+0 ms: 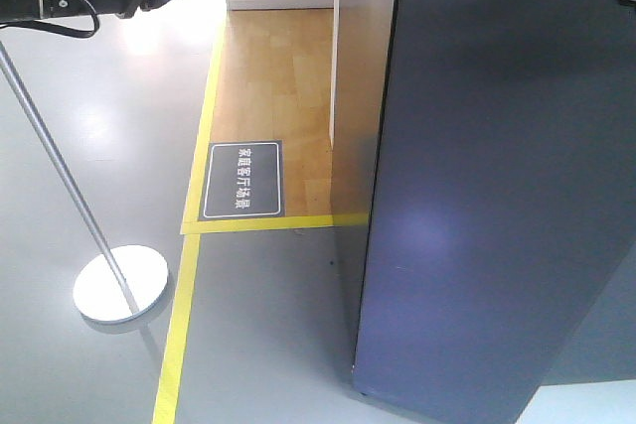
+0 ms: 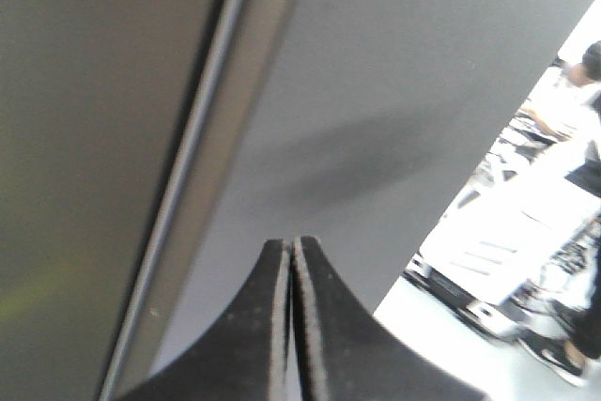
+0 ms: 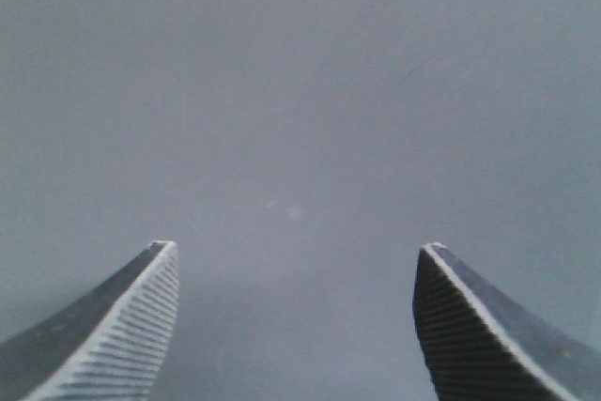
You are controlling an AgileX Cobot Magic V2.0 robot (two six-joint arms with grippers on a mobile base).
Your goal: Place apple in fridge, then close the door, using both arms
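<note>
Fridge (image 1: pixel 497 196) fills the right half of the front view as a dark grey slab, cut off at the top and right edges, so its inside is hidden. Apple appears in none of the 3 views. Left gripper (image 2: pixel 291 243), low centre of its wrist view, has its 2 fingers pressed together on nothing, just before a grey panel with a seam at left; whether that panel is the door is unclear. Right gripper (image 3: pixel 296 255) has its fingers spread wide, facing a blank grey surface that fills the whole frame
</note>
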